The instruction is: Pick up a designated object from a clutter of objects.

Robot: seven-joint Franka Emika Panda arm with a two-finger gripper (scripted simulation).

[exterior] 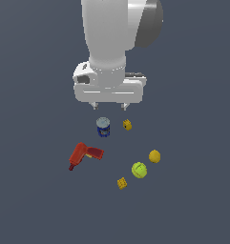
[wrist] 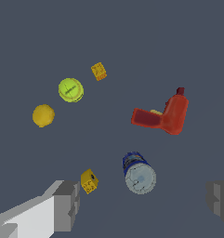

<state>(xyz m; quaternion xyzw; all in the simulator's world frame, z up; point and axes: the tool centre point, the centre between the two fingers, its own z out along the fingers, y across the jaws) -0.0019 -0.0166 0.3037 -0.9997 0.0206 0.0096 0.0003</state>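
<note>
The jaws hung spread and empty above the blue can point(exterior: 103, 127); the tennis ball point(exterior: 139, 169) lay well beyond them, beside the orange-yellow ball point(exterior: 154, 156).

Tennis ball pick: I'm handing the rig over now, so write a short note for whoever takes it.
Gripper: open, empty, raised above the can.
Tennis ball: on the floor, untouched, beside the orange ball, a yellow block close by.
Drill lies on the exterior view's left; a second block sits by the can.
Done: nothing grasped.
Left: move over the tennis ball, descend, close, lift.
</note>
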